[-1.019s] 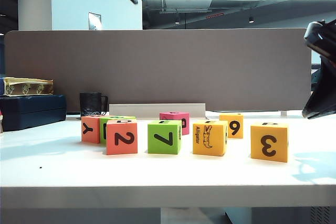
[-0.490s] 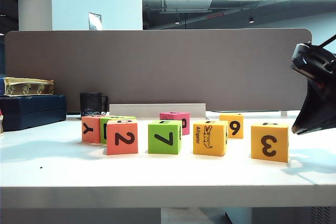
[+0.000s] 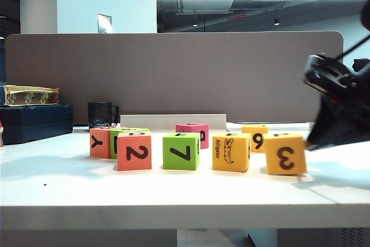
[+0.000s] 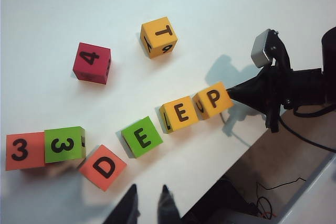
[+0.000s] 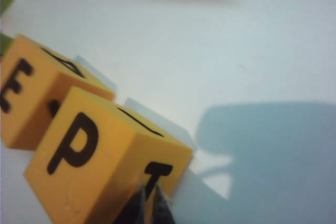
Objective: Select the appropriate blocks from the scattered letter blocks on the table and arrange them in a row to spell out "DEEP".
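From above, the left wrist view shows a slanted row: salmon D (image 4: pixel 103 167), green E (image 4: pixel 142 137), yellow E (image 4: pixel 180 114), yellow P (image 4: pixel 213 99). The same blocks face the exterior view as "2" (image 3: pixel 134 151), "7" (image 3: pixel 181 151), alligator (image 3: pixel 230 151) and "3" (image 3: pixel 285 154). My right gripper (image 3: pixel 312 140) (image 4: pixel 232 93) (image 5: pixel 148 203) is shut and holds nothing, its tips pressed against the T side of the P block (image 5: pixel 79 166), which is still a small gap away from the yellow E block (image 5: pixel 31 103). My left gripper (image 4: pixel 148 200) hovers high above the table's front edge, jaws a narrow gap apart and empty.
Spare blocks lie behind the row: salmon "Y" (image 3: pixel 99 143), a green one (image 3: pixel 128 133), pink (image 3: pixel 192 131) and yellow "9" (image 3: pixel 257 137). A black mug (image 3: pixel 102 114) and dark boxes (image 3: pixel 34 121) stand at the back left before a grey partition (image 3: pixel 173 73).
My right gripper has come down and leftward and pushed the "3" block left, close to the alligator block. The other blocks have not moved.
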Robot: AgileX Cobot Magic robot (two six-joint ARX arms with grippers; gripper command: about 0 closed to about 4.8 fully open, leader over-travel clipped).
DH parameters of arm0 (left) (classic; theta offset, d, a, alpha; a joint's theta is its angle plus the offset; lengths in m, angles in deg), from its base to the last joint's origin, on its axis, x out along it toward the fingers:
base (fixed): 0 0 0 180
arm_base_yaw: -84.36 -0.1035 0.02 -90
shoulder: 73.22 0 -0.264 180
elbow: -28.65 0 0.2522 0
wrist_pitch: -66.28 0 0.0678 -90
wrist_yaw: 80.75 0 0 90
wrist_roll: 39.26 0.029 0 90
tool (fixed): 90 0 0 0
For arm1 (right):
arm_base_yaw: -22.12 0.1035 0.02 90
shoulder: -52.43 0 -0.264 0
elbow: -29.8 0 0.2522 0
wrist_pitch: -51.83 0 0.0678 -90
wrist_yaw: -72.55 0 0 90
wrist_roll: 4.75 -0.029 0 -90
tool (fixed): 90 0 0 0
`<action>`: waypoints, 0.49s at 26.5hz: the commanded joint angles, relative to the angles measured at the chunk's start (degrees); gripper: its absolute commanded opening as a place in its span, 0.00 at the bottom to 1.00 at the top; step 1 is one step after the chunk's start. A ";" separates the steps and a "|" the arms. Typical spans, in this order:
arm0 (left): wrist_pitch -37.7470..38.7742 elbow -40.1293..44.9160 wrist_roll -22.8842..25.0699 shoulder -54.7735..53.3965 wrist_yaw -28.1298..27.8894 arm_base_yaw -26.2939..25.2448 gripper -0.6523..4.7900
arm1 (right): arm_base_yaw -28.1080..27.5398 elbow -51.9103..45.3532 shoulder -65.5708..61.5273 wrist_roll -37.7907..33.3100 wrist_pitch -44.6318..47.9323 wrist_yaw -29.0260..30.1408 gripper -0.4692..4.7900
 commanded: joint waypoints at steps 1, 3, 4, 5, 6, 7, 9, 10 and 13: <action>0.31 -0.17 0.11 0.37 0.35 0.07 0.21 | 2.27 2.21 -1.40 0.13 1.36 0.59 0.13; 0.31 -0.17 0.11 0.37 0.37 0.07 0.21 | 3.56 3.74 -3.30 0.13 1.31 0.96 0.13; 0.31 -0.17 0.11 0.37 0.37 0.07 0.21 | 3.69 4.13 -4.02 0.13 1.31 0.98 0.13; 0.31 -0.17 0.11 0.37 0.37 0.07 0.21 | 3.89 4.28 -4.46 0.13 1.36 0.92 0.13; 0.31 -0.17 0.11 0.37 0.37 0.07 0.21 | 3.93 4.28 -4.83 0.13 1.64 0.98 0.13; 0.31 -0.17 0.11 0.37 0.37 0.07 0.21 | 4.11 4.28 -5.40 0.13 2.01 0.96 0.13; 0.31 -0.17 0.11 0.37 0.37 0.07 0.21 | 4.13 4.28 -6.36 0.13 2.69 0.96 0.13; 0.31 -0.17 0.11 0.37 0.35 0.07 0.21 | 4.13 4.28 -6.67 0.13 3.21 0.96 0.13; 0.31 -0.17 0.11 0.37 0.35 0.07 0.21 | 4.13 4.28 -6.82 0.11 5.07 0.96 0.13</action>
